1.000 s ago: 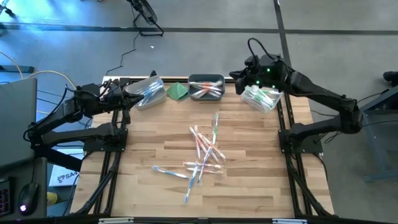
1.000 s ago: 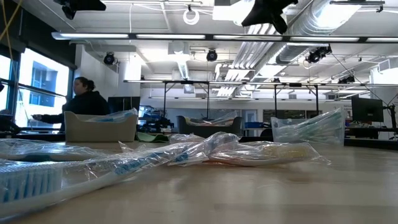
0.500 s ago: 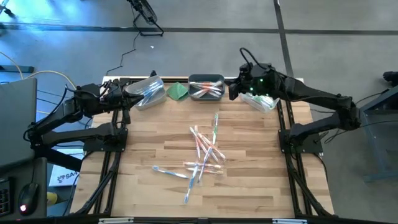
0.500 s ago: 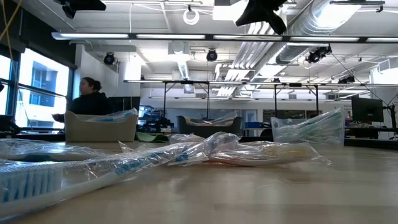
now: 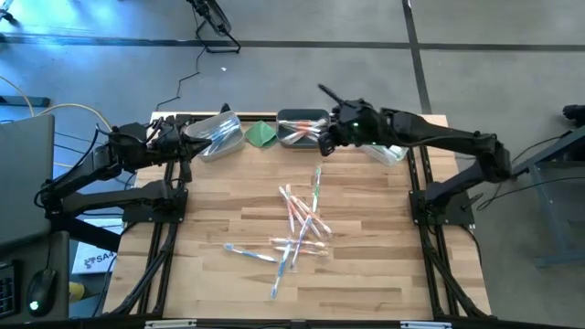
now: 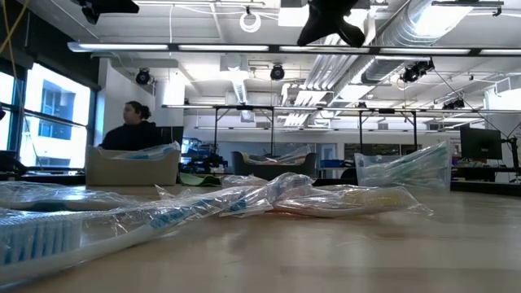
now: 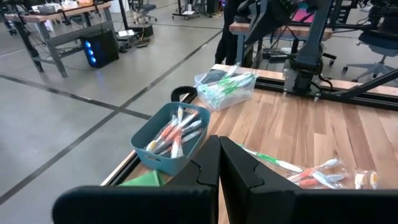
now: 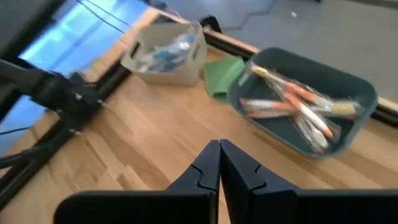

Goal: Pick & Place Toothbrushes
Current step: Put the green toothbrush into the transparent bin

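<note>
nearest toothbrush (image 6: 49, 236) blurred and cropped, person (image 6: 134, 130) half hidden

Folded green cloth (image 5: 261, 133) between two bins on wooden table (image 5: 366, 274); seated person (image 6: 134, 130) beyond.

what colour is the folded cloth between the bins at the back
Green. The folded cloth shows best in the high view, lying between two bins.

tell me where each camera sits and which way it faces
High view: overhead, looking straight down at the table, both arms, right hand beside the middle bin.
Low view: at tabletop height, looking level past wrapped toothbrushes into the room; an arm shows at the top.
Left wrist view: on the left arm, facing across the table; its shut left hand at bottom.
Right wrist view: on the right arm, facing down at the table; its shut hand at bottom.
Both wrist views share the middle bin.
</note>
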You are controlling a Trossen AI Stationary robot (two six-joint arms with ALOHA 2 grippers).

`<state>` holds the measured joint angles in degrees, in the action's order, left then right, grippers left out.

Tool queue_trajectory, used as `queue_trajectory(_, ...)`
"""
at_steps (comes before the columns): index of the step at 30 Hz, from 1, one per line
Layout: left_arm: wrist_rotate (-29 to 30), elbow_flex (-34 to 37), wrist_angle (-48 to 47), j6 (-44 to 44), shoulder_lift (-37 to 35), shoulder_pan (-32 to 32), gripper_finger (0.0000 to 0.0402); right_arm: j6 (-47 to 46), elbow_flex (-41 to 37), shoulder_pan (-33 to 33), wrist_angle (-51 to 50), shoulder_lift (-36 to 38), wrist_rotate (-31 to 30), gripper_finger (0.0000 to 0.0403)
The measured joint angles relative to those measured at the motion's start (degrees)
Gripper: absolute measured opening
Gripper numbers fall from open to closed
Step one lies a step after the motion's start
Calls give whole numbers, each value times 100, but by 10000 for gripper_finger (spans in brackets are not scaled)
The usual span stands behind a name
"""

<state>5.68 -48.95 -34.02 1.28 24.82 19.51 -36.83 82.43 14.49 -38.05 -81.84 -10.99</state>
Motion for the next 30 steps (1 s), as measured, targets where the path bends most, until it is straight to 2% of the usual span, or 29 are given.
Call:
queue_trajectory(4,-1,0,-3,-3,0,0,0,-538,593,-29,-895,-550,-16,3)
queue_trajectory(9,-3,0,-93,-23,0,0,0,-1125,647,-27,-1115,-1105,447,3)
queue_trajectory(16,-3,0,-250,-18,0,0,0,-1218,647,-25,-1180,-1882,790,3)
queue_trajectory(25,-3,0,-346,-22,0,0,0,-1066,645,-10,-1915,-2574,803,4)
queue_trajectory(30,-3,0,-348,-22,0,0,0,-903,645,25,-1890,-2925,838,40)
